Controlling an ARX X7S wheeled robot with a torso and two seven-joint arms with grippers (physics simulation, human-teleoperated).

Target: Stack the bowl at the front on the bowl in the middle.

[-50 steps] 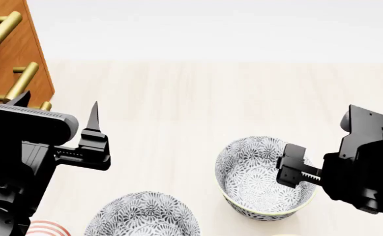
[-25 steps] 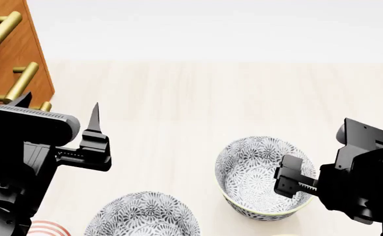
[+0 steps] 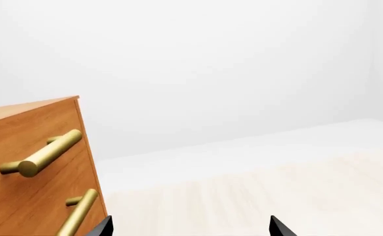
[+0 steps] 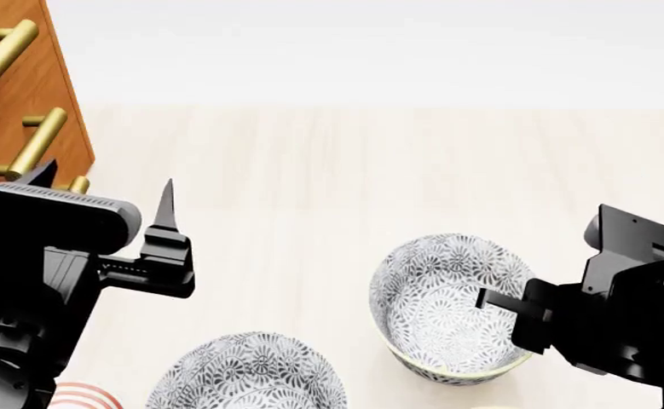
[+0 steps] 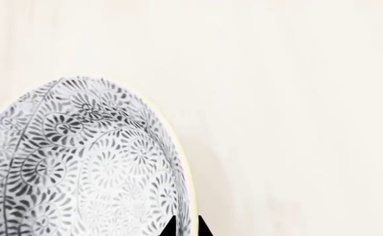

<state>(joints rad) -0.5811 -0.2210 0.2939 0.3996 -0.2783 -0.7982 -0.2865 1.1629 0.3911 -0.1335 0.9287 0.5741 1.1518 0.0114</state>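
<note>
Two grey-patterned bowls show in the head view. One bowl (image 4: 446, 302) is at the right, and my right gripper (image 4: 493, 300) is shut on its right-hand rim. In the right wrist view the two black fingertips (image 5: 170, 227) pinch the yellow-edged rim of this bowl (image 5: 79, 162), one inside and one outside. The other patterned bowl (image 4: 246, 375) sits nearer me at the lower edge, partly cut off. I cannot tell which of them is the front one. My left gripper (image 3: 190, 231) hangs open over bare table, holding nothing, left of both bowls.
A wooden drawer cabinet (image 4: 19, 94) with brass bar handles (image 3: 44, 156) stands at the left, close to my left arm. A red-striped round object (image 4: 82, 396) peeks in at the bottom left. The pale wooden table (image 4: 343, 170) stretches back to a white wall.
My right gripper's fingers have closed onto the right bowl's rim, and the bowl has shifted slightly to the left. The left arm has barely moved.
</note>
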